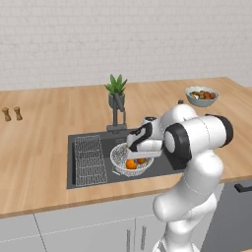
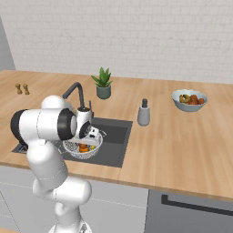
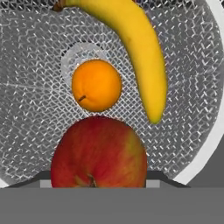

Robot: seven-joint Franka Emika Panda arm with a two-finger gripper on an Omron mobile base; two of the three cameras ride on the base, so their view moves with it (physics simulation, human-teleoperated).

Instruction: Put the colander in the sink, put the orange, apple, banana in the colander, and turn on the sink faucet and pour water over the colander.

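A long wooden tabletop [image 1: 44, 142] runs along a white brick wall [image 1: 123, 34], with pale cabinet fronts [image 1: 74, 229] below it. Set into it is the dark grey sink [image 1: 78, 182], and at its back edge stands the dark faucet [image 1: 118, 115], just in front of a green potted plant [image 1: 116, 88].

Inside the sink, a flat wire rack [image 1: 90, 160] lies at the left end. Just beside it, to the right, sits the mesh colander [image 1: 118, 157], with the robot's hand directly over it. In the hand view the colander holds all three fruits: the orange [image 3: 96, 85] in the middle of the mesh floor, the banana [image 3: 140, 52] curving along one side of it, and the apple [image 3: 99, 153] nearest the camera, right between the fingertips.

The pincer [image 1: 139, 156] hangs low over the colander; the apple sits at its tips, but I cannot tell whether the jaws grip it or stand apart from it.

Further off on the tabletop are a pale blue bowl [image 1: 202, 96] filled with small fruit at the right, a grey soap dispenser [image 2: 144, 113] right of the sink, and two small brown shakers [image 1: 12, 113] far to the left. The arm's bulky white links block much of the sink's right side.
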